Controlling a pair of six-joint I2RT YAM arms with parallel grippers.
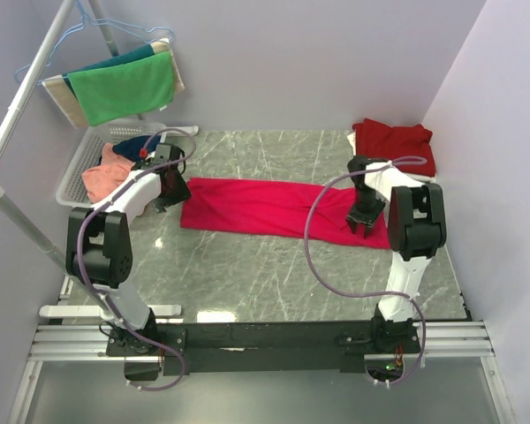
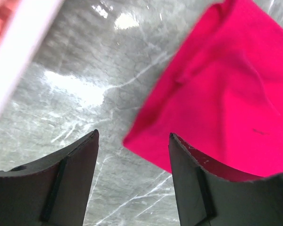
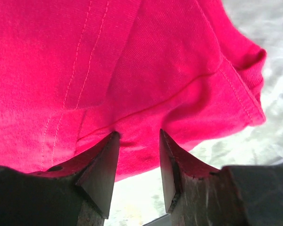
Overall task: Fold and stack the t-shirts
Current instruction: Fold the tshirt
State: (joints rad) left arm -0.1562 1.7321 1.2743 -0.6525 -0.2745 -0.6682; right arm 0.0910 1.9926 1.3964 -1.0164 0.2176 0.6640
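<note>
Mid-fold, the pinkish-red t-shirt [image 1: 265, 208] lies as a long strip on the counter [image 1: 247, 283]. The left pincer [image 2: 133, 134] stands spread at its left corner, the right pincer [image 3: 139, 133] half-spread over its right hem. Next, both probably must pinch and fold across.

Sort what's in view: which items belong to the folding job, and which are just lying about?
Job: pinkish-red t-shirt, maroon t-shirt, salmon t-shirt, navy t-shirt.
Lying about: green towel, beige towel, white basket.
</note>
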